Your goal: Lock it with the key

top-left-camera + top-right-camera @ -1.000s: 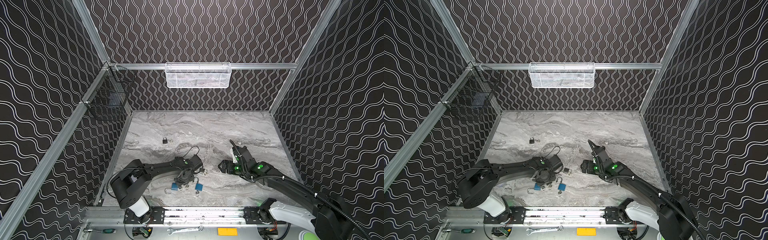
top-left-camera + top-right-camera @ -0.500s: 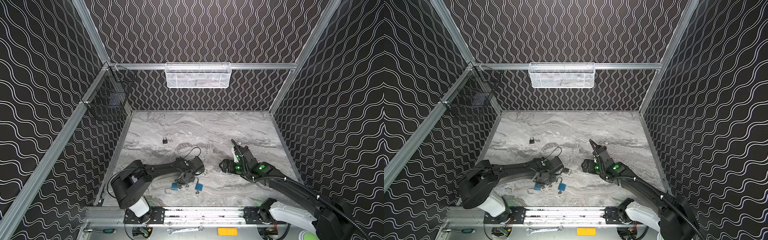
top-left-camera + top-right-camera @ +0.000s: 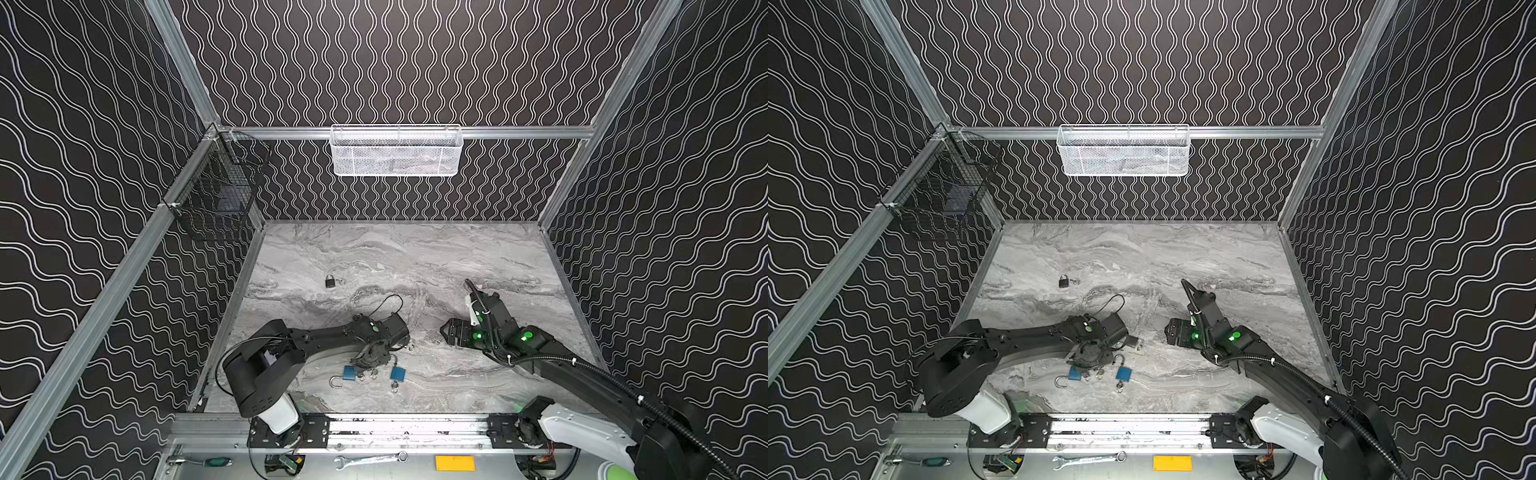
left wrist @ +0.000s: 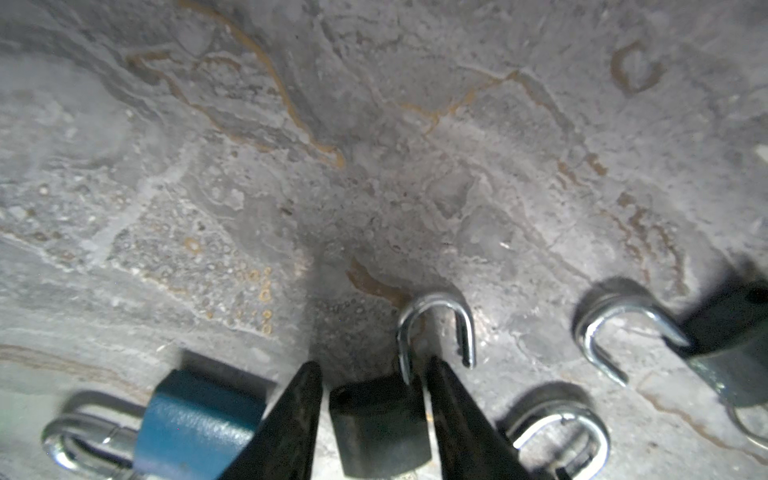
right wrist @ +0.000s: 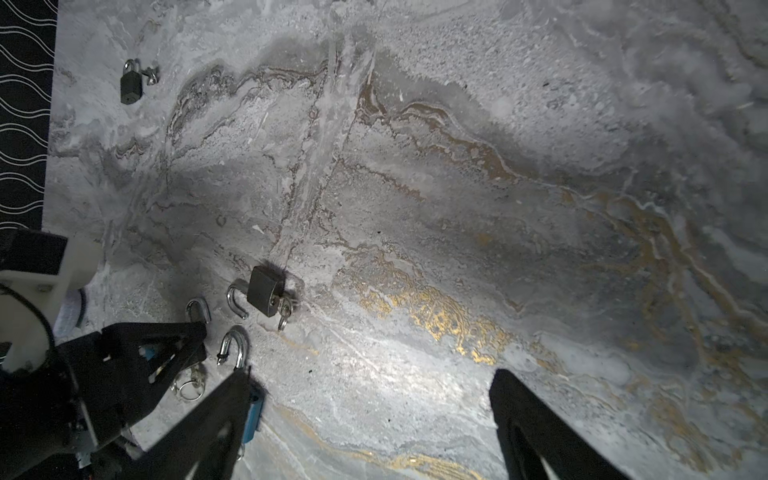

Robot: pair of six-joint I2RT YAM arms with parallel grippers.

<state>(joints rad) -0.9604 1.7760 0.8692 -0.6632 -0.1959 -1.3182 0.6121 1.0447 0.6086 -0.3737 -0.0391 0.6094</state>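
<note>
Left tool (image 4: 374, 419) straddles a dark padlock (image 4: 380, 428), shackle pointing away; grip unclear. Right tool (image 5: 370, 419) hangs open, farther off.

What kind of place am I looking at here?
Probably a robot test booth, not a home or shop. Wavy-patterned walls on metal rails box in a marble-look table, two robot arms are bolted along its front edge, and padlocks lie scattered for practice.

No readable text, label, brand or number on anything in view; padlock markings too blurred.
</note>
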